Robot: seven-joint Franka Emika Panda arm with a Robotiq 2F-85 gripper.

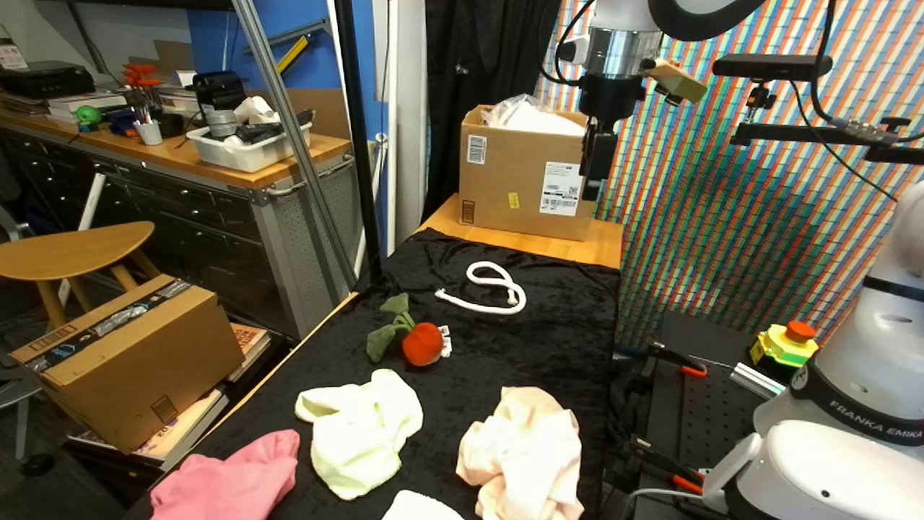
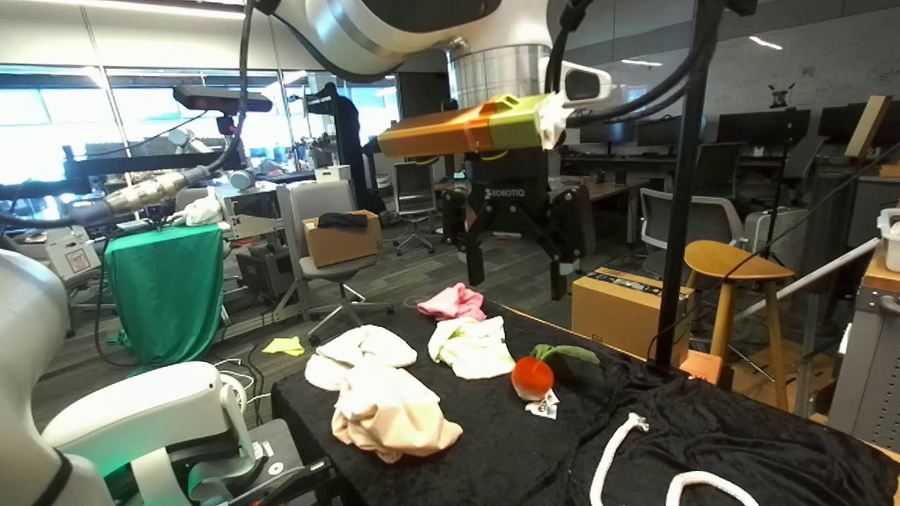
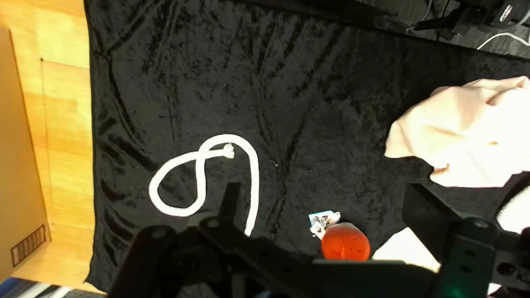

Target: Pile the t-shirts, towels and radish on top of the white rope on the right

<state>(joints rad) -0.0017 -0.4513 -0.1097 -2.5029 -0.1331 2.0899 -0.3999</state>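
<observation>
In an exterior view: rope [image 1: 482, 309], white, lying in loose curves on a black cover [image 1: 563, 347], near a box [image 1: 505, 170]. Radish [image 1: 422, 344], red, green-leaved, tagged, on the cover between rope and green cloth [image 1: 367, 432], apart from the rope. Also on the cover, crumpled: pink cloth [image 1: 231, 480], peach cloth [image 1: 525, 455] and white cloth [image 1: 422, 507], all 3 cut by the frame.

In an exterior view: gripper [image 2: 517, 284], black, hanging above the cover, 2 fingers [image 2: 475, 266] spread wide. Pink cloth farthest back; white cloth partly behind peach cloth.

In the wrist view: fingers wide apart. Rope crossing itself in 1 loop, its lower stretch running behind the gripper. Radish on the cover below, seen through the gap between the fingers, leaves hidden.
</observation>
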